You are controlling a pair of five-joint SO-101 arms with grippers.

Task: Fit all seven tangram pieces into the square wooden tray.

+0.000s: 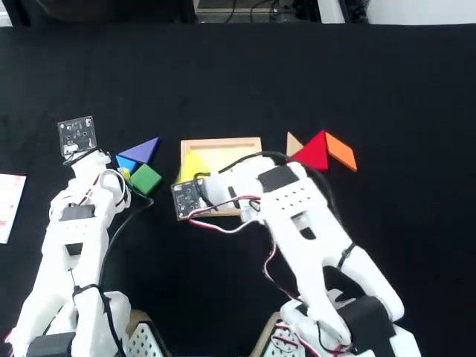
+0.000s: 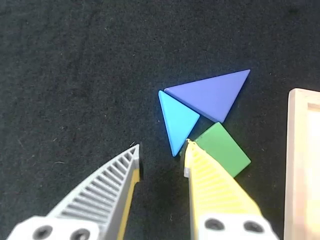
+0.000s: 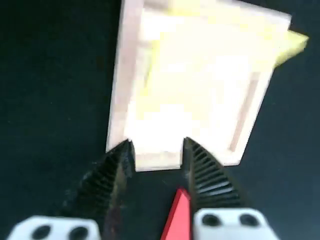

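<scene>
Left tool (image 2: 163,150): spread around light-blue triangle (image 2: 177,120) tip, probably for pickup.
Right tool (image 3: 157,147): spread over tray (image 3: 122,75), triangle's 3 o'clock.

The table (image 1: 238,74) is seen whole from high above, arm bases nearest. Wrist cameras are held close, aimed down; the wooden tray (image 3: 120,75) rim is shared by all three views.

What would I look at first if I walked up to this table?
The bright shapes on the black table. A red triangle and an orange piece lie right of the wooden tray, and a purple triangle, a blue triangle and a green square lie left of it. A yellow piece lies in the tray's left side, and the white right arm leans over the tray's near edge.
</scene>
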